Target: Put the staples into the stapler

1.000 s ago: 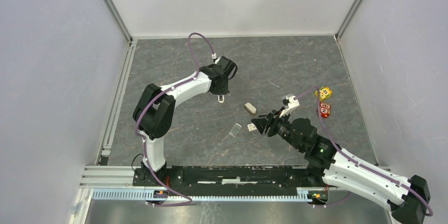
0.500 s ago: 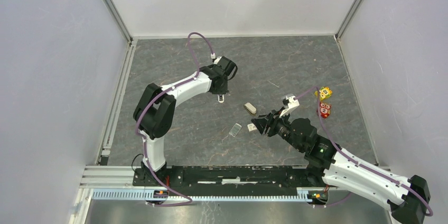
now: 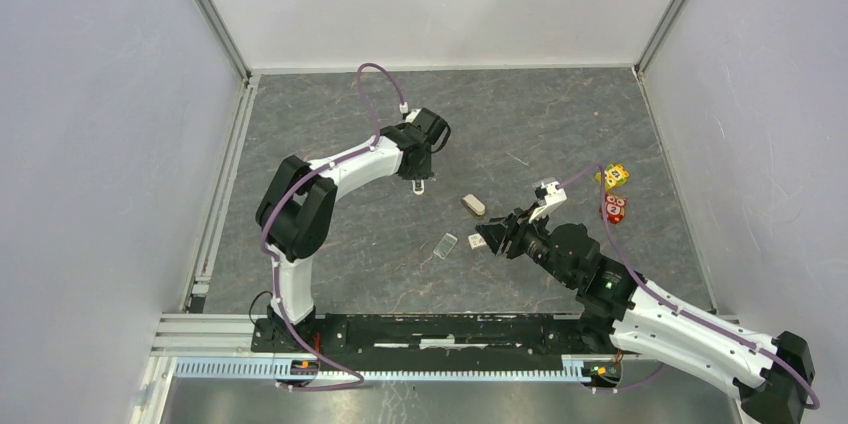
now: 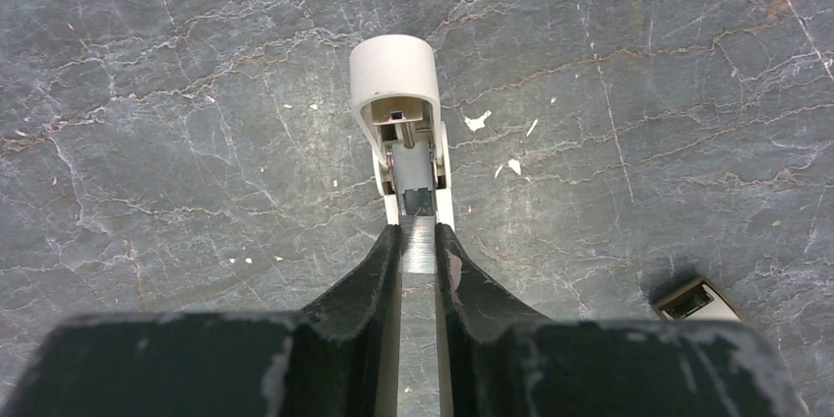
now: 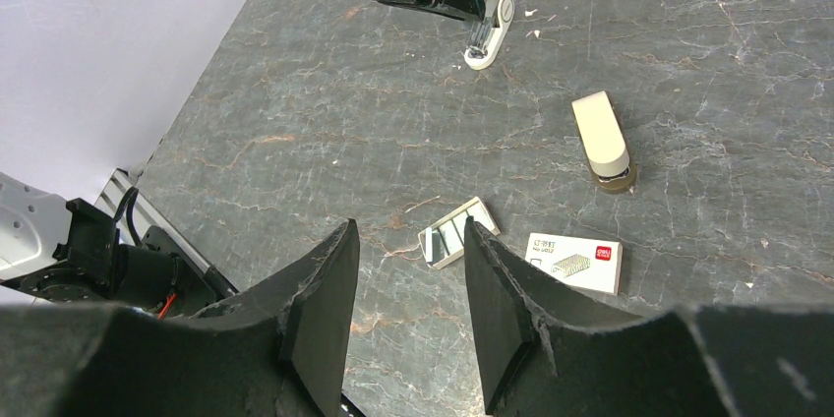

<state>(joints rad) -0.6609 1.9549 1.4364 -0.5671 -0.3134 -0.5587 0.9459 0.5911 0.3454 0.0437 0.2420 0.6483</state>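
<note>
Stapler (image 4: 394,78): pale beige plastic, rounded cap, open metal channel; upper centre of the left wrist view.
Left gripper (image 4: 420,240): black fingers clamped on a ridged grey strip at the stapler's near end.
Staple box (image 5: 575,262): flat, white, red mark; lower right, beside the open staple tray.
Right gripper (image 5: 411,232): fingers apart, holding nothing; the tray lies by the tips.

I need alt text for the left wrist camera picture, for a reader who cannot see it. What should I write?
The left pincer is closed on a ribbed silver strip, seemingly staples, which meets the open channel of a whitish stapler. Behind them is a grey marbled table, with a small beige piece at the lower right.
</note>
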